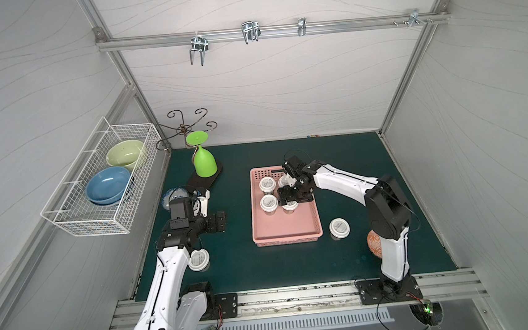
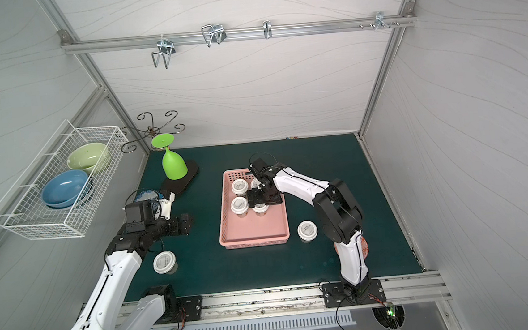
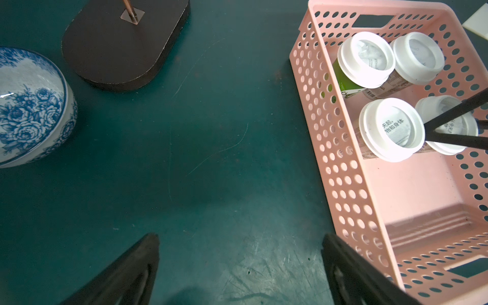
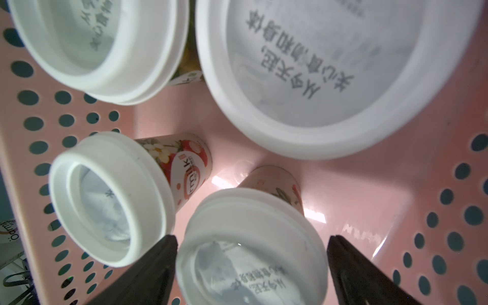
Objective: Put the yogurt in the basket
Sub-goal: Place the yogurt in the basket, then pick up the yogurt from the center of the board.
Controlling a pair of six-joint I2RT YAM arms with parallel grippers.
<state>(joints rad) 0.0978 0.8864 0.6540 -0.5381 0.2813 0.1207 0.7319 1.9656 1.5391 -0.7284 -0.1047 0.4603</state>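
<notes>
Roughly two-thirds done, judging by count: four yogurt cups (image 1: 269,202) sitting in pink basket (image 1: 286,239). Right gripper (image 4: 249,237) hovering released, jaws straddling front right cup (image 4: 253,266). Two more waiting on desk (image 1: 264,269): loose cup (image 1: 339,227) beside basket, far cup (image 1: 198,260) by left arm. Left gripper (image 3: 240,237) hanging spread, empty.

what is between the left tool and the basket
Only bare mat lies between the left tool and the basket, seen in both top views.

Near half of basket (image 1: 285,223) floor bare, you've got room there. Far half jammed with four yogurt cups (image 1: 269,202). Counter (image 1: 241,264) left of basket wide open too.
</notes>
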